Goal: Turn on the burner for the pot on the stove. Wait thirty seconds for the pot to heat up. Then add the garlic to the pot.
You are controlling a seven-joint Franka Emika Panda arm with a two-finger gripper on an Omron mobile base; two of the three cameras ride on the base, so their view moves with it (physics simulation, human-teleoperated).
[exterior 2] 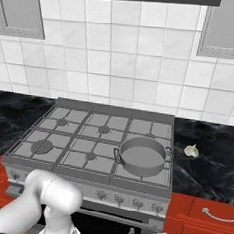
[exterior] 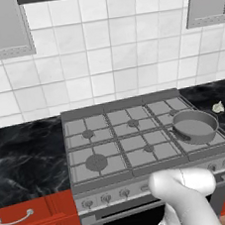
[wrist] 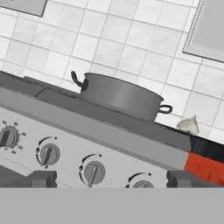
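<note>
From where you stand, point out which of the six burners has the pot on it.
The front right burner: the pot sits on its grate, at the stove's right end nearest the garlic. The other five grates are bare.

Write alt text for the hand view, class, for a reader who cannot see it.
Seen low from the front, the grey pot sits on the stove, above a row of round knobs. The garlic lies right of it, before a white tiled wall. The open hand's dark fingertips frame the bottom.
</note>
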